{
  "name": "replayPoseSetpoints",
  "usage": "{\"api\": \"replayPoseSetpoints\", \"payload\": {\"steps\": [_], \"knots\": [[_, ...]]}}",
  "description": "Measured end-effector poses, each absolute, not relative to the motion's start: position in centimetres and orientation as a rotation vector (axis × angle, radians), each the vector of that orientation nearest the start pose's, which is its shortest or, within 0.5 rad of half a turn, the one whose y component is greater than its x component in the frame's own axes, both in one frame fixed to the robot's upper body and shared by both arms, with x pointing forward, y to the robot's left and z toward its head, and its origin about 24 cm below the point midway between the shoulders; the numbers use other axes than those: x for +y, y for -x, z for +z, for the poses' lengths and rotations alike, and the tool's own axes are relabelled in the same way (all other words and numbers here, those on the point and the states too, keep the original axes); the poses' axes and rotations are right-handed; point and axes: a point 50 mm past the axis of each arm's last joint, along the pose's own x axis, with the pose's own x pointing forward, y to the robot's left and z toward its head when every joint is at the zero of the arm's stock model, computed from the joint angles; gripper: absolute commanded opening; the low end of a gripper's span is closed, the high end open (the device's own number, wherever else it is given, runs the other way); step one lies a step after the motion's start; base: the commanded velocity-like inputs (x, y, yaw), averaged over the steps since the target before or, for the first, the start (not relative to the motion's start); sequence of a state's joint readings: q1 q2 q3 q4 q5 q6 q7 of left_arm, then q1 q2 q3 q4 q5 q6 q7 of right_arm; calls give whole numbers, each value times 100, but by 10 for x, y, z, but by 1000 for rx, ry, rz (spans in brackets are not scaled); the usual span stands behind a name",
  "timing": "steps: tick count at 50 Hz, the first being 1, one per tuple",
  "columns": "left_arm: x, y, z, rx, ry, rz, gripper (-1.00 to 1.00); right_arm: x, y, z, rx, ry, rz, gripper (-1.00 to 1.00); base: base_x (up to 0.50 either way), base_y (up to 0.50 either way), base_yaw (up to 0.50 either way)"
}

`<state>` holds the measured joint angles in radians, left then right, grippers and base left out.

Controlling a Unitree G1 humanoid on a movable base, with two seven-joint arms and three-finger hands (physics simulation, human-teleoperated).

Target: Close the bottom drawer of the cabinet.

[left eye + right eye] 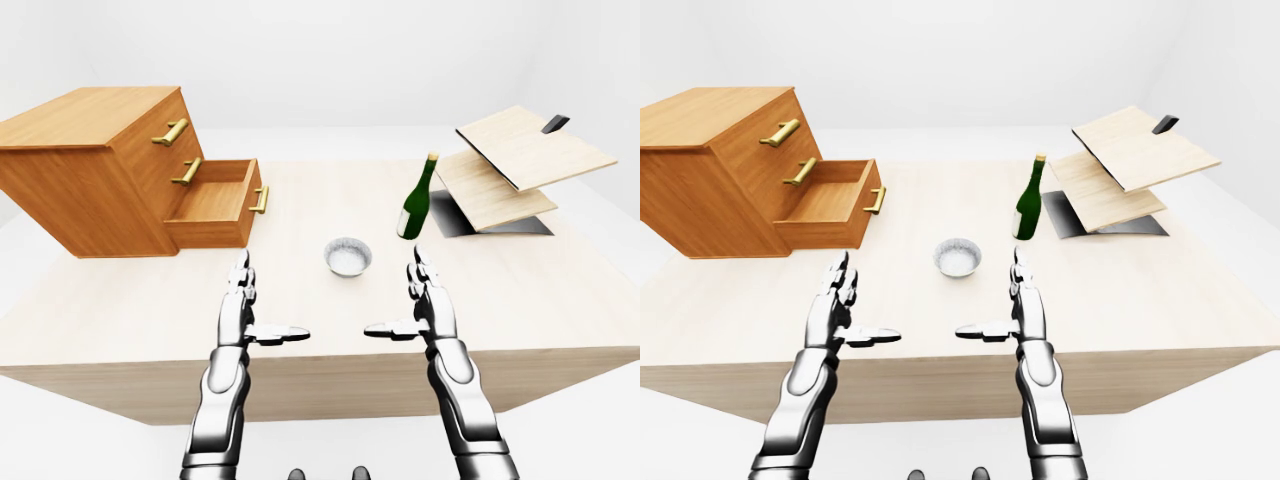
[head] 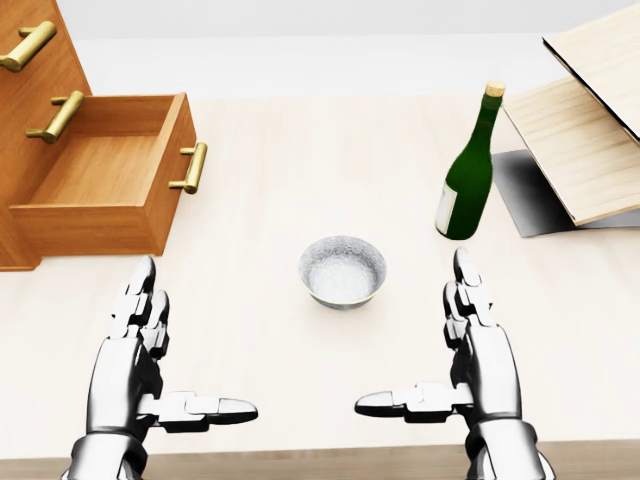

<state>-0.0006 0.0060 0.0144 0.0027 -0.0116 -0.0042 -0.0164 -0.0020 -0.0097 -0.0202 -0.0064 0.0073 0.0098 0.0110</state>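
Observation:
A wooden cabinet (image 1: 90,170) stands at the table's left in the left-eye view, with three brass-handled drawers. Its bottom drawer (image 1: 215,203) is pulled out and looks empty; the brass handle (image 2: 190,168) faces right. My left hand (image 2: 150,350) hovers open over the table, below the drawer and apart from it, thumb pointing inward. My right hand (image 2: 465,345) mirrors it at lower right, open and holding nothing.
A small grey bowl (image 2: 342,271) sits between and above my hands. A green bottle (image 2: 468,170) stands upright at right. Beyond it, wooden boards (image 1: 520,165) lean over a dark plate (image 1: 455,215). The table's near edge (image 1: 330,375) runs under my wrists.

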Motion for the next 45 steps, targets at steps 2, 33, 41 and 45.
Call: {"api": "replayPoseSetpoints", "payload": {"steps": [2,33,41,45], "knots": [[154,-254,42,-4,8,-3,100,-157,-254,43,2,3,-12,100,0,0,0],[158,-252,41,-17,15,-2,100,-233,-232,136,-349,20,-288,100,1,0,0],[158,-253,40,-16,13,1,100,-272,-213,169,-496,9,-435,100,18,0,0],[158,-253,39,-16,12,2,100,-280,-207,178,-537,5,-470,100,18,0,0]]}}
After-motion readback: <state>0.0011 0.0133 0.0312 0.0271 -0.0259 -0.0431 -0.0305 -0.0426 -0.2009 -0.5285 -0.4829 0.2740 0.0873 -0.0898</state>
